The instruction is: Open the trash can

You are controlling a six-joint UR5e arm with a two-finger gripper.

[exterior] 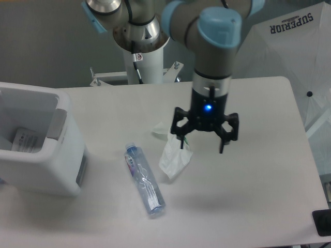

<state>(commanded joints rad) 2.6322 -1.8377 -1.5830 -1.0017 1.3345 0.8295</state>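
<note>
The trash can (46,170) is a boxy white bin at the table's left edge. Its top stands open, showing a paper scrap (23,140) inside, and its grey push tab (57,124) sits on the right rim. My gripper (202,144) hangs open over the middle of the table, far right of the bin, with nothing between its fingers. Its left fingertip is high above the upper edge of a crumpled white bag.
A clear plastic bottle (144,180) lies on the table between the bin and the gripper. The crumpled white bag (174,157) with a green stripe lies beside it. A white umbrella (289,46) stands behind the table's right corner. The arm's base (142,36) is at the back.
</note>
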